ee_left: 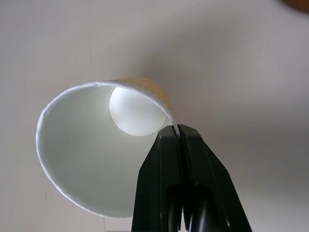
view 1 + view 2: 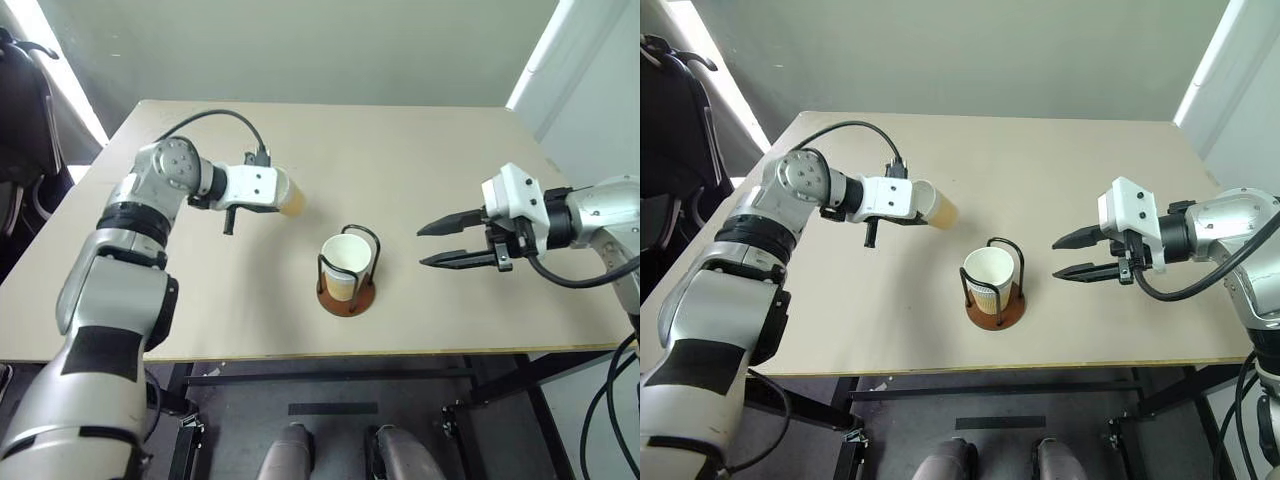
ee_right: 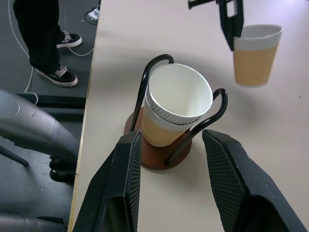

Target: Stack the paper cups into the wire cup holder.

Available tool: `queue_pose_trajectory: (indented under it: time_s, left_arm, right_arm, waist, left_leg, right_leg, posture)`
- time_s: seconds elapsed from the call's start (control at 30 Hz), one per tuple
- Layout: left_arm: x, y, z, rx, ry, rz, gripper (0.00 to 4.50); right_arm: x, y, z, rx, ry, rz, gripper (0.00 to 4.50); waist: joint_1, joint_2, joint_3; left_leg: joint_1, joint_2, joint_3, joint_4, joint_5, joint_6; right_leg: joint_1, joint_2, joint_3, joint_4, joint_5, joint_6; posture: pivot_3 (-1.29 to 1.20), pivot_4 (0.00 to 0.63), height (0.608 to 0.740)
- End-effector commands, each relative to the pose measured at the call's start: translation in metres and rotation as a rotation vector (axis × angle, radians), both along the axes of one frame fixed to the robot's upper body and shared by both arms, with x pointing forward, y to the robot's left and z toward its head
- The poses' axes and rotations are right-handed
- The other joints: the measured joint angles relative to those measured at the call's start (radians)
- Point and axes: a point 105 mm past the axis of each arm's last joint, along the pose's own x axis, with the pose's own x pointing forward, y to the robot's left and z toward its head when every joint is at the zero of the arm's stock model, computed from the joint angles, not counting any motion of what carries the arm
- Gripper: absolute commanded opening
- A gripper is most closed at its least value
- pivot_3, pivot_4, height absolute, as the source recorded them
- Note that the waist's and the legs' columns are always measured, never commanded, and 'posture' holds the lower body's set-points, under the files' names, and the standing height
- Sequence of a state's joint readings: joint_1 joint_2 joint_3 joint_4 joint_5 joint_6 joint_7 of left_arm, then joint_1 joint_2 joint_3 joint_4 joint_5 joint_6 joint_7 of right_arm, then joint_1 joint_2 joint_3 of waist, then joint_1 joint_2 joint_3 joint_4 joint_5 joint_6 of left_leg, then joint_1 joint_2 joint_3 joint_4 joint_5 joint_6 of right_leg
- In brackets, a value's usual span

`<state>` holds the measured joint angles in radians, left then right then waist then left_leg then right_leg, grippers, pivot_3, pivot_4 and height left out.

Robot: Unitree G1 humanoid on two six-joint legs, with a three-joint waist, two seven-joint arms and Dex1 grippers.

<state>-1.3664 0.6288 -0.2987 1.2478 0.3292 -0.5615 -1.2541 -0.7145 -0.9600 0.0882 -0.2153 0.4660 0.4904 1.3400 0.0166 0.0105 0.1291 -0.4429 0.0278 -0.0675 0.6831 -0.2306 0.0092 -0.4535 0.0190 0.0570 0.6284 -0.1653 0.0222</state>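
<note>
- Left gripper: jaws clamped tight on the rim wall of one paper cup, one finger inside, one outside. The cup hangs clear above the tabletop, to the robot's left of the wire cup holder and apart from it.
- In the left wrist view the held cup's white inside and round bottom face the camera; the tan outside shows only as a sliver at the far edge, and the near rim is cut off by the black fingers.
- Right gripper: jaws parted, nothing between them, touching nothing. It hovers over the tabletop to the robot's right of the holder, tips pointed toward it.
- The holder stands upright near the front middle of the tabletop, reddish-brown base flat, two black wire hoops up.
- Nested cups sit inside the hoops: two rims are visible, one inside the other; the tan lower part shows between the wires.
- The right wrist view also catches a person's legs and shoes on the floor beyond the tabletop edge, cut off at the top.
</note>
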Motion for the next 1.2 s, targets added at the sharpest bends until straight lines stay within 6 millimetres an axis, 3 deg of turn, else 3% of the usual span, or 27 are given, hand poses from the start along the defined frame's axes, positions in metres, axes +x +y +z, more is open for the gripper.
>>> queue_pose_trajectory:
  time_s: [0.03,0.17,0.53,0.87,1.2]
  left_arm:
    - [-0.012,-0.025,0.042,-0.047,-0.003,-0.133,0.03]
    - [-0.031,-0.042,0.052,-0.047,0.096,-0.249,0.03]
    - [-0.083,-0.082,0.084,-0.113,0.119,-0.487,0.03]
    - [-0.114,-0.082,0.091,-0.079,0.238,-0.544,0.03]
    - [-0.111,-0.075,0.082,0.032,0.256,-0.523,0.03]
  right_arm:
    - [-0.004,-0.006,0.009,-0.003,-0.02,-0.004,1.97]
    - [-0.008,-0.006,0.008,-0.015,0.006,0.004,1.97]
    - [-0.02,-0.003,0.006,-0.021,0.048,0.013,1.97]
    - [-0.017,0.007,0.017,0.001,0.026,-0.021,1.97]
    - [-0.017,0.014,0.017,0.019,0.022,-0.006,1.97]
  waist:
    - [0.001,0.0,0.0]
    - [0.002,0.0,0.0]
    - [-0.004,0.0,0.0]
    - [-0.001,0.0,0.0]
    - [-0.001,0.0,0.0]
  left_leg:
    - [-0.001,0.001,-0.001,0.0,0.0,0.0]
    - [-0.003,0.001,0.0,0.001,-0.001,0.001]
    - [-0.003,0.002,0.002,0.003,-0.001,0.002]
    - [-0.001,0.002,0.001,0.003,-0.001,0.002]
    - [-0.001,0.002,0.001,0.003,-0.001,0.002]
  right_leg:
    - [0.0,-0.001,0.0,0.0,0.0,0.0]
    - [-0.002,-0.001,0.0,0.0,0.0,0.001]
    - [-0.001,-0.002,0.001,0.0,0.001,0.003]
    - [0.0,-0.002,0.001,0.001,0.001,0.003]
    - [0.0,-0.002,0.0,0.0,0.0,0.002]
  posture:
    - [0.0,0.15,0.74]
    - [0.0,0.15,0.74]
    - [0.0,0.15,0.74]
    - [0.0,0.15,0.74]
    - [0.0,0.15,0.74]
